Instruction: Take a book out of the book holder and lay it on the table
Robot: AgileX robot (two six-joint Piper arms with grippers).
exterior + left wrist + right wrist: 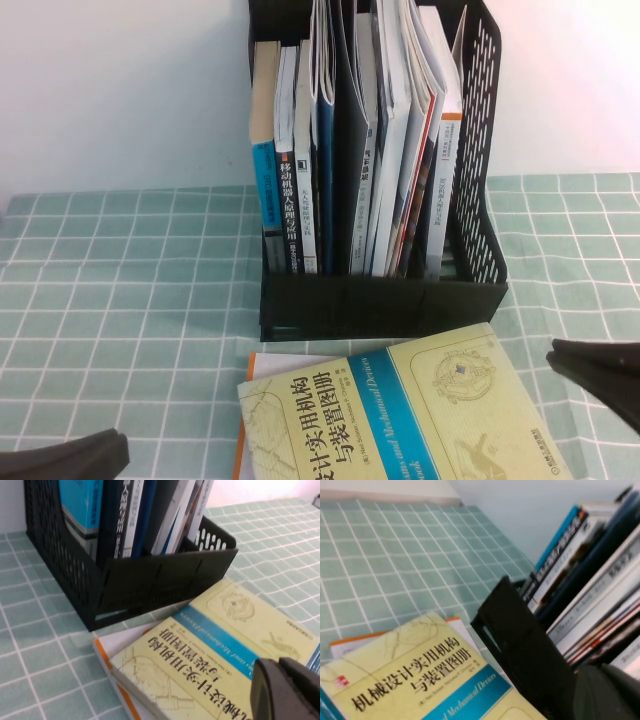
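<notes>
The book [400, 415] lies flat on the table [120, 300], cover up, just in front of the book holder [380, 300]. Its long axis runs slantwise across the table's grid, from the near left toward the far right in the high view, with the blue band crossing the cover (the white and dark Chinese characters read sideways from the robot's side). It rests on top of a white book with orange edges [262, 385], whose corner sticks out from under it toward the holder.

The book holder stands upright behind, its slots packed with upright books and magazines [370, 140], spines facing the robot; among them is one with a light blue spine [265, 190] at the left end.

The right gripper [600, 375] sits low at the right edge of the high view, just beside the book's far right corner and apart from it, its fingers closed on nothing. The left gripper [70, 458] shows at the near left corner, well left of the book; it is closed.
</notes>
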